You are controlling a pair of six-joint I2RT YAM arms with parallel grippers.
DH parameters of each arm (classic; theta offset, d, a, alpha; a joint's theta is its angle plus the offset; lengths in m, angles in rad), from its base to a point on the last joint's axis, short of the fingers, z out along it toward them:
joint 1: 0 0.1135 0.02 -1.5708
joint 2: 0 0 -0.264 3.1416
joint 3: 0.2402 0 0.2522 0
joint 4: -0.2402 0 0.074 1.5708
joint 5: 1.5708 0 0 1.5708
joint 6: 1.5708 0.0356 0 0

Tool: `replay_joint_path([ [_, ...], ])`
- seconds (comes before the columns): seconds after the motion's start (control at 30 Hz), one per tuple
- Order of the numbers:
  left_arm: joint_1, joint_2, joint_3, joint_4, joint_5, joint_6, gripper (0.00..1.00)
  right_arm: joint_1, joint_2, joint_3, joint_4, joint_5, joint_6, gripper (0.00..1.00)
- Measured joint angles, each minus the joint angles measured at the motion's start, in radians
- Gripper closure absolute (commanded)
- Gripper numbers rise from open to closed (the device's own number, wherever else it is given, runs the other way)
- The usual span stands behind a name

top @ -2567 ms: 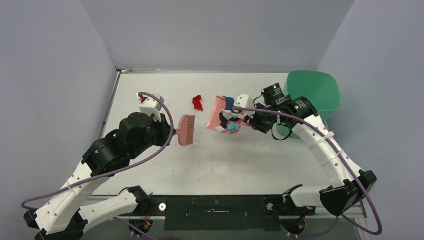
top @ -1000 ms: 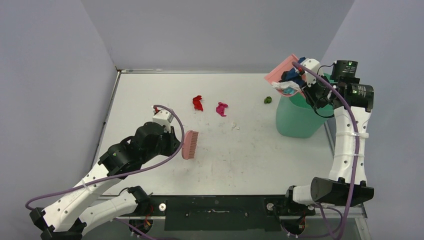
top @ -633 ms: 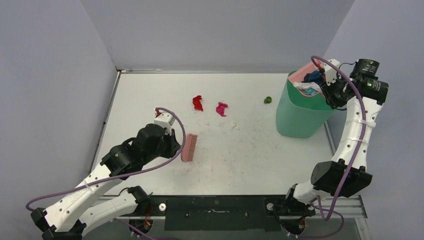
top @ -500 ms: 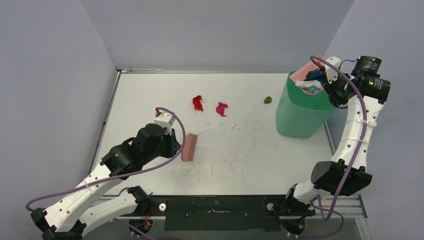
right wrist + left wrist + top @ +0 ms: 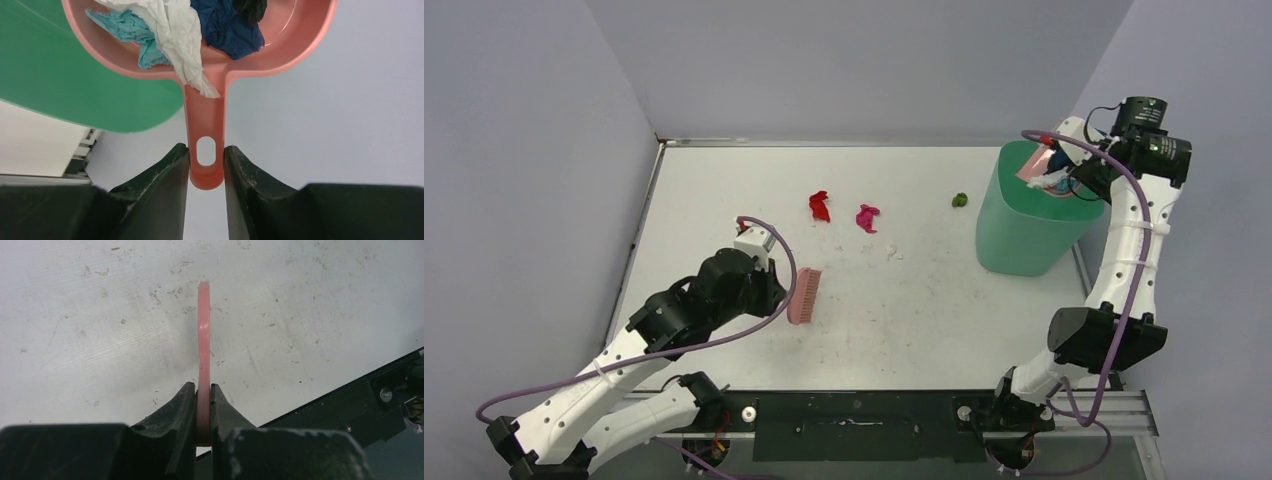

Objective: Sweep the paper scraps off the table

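Note:
My right gripper (image 5: 206,155) is shut on the handle of the pink dustpan (image 5: 210,65), held over the green bin (image 5: 1029,215) at the table's right edge; the pan also shows in the top view (image 5: 1036,160). White (image 5: 172,30), cyan (image 5: 130,32) and dark blue (image 5: 227,30) paper scraps lie in it. My left gripper (image 5: 203,390) is shut on the pink brush (image 5: 203,340), whose head (image 5: 803,293) is held above the white table (image 5: 724,190). A red scrap (image 5: 820,206), a magenta scrap (image 5: 866,216), a green scrap (image 5: 960,200) and small white bits (image 5: 892,251) lie on the table.
Grey walls close the table at the back and both sides. A metal rail and black plate (image 5: 854,412) run along the near edge between the arm bases. The bin stands at the right rear, just inside the table's right edge.
My right arm has lifted the loaded dustpan from mid-table, swung it right and tilted it over the green bin. My left arm lowered the brush, then stayed still.

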Motion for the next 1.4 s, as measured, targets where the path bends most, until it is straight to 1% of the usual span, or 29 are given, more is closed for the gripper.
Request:
replay_joint_path([
  [0.2, 0.003, -0.004, -0.007, 0.014, 0.008, 0.005, 1.00, 0.180, 0.005, -0.029, -0.005, 0.221, -0.086, 0.95],
  [0.3, 0.006, -0.007, -0.007, 0.017, 0.011, 0.009, 1.00, 0.249, -0.013, -0.127, 0.057, 0.354, -0.181, 0.95],
  [0.43, 0.006, -0.018, -0.007, 0.018, 0.012, 0.014, 1.00, 0.256, -0.041, -0.264, 0.149, 0.511, -0.345, 0.95],
  [0.5, 0.008, -0.022, -0.007, 0.019, 0.011, 0.018, 1.00, 0.255, -0.054, -0.300, 0.197, 0.568, -0.440, 0.95],
  [0.63, 0.012, -0.023, -0.007, 0.020, 0.011, 0.028, 1.00, 0.250, -0.090, -0.307, 0.304, 0.629, -0.592, 0.95],
  [0.77, 0.013, -0.021, -0.007, 0.025, 0.014, 0.034, 1.00, 0.250, -0.122, -0.274, 0.324, 0.648, -0.642, 0.95],
  [0.93, 0.015, -0.017, -0.007, 0.033, 0.016, 0.039, 1.00, 0.250, -0.128, -0.210, 0.312, 0.622, -0.623, 0.95],
  [1.13, 0.024, 0.024, -0.006, 0.087, 0.022, 0.038, 1.00, 0.250, -0.124, -0.040, 0.295, 0.508, -0.476, 0.95],
  [1.27, 0.041, 0.139, 0.040, 0.185, 0.061, 0.015, 1.00, 0.250, -0.138, -0.007, 0.294, 0.410, -0.315, 0.95],
  [1.4, 0.051, 0.325, 0.129, 0.335, 0.106, -0.031, 1.00, 0.250, -0.153, -0.006, 0.290, 0.273, -0.127, 0.95],
])
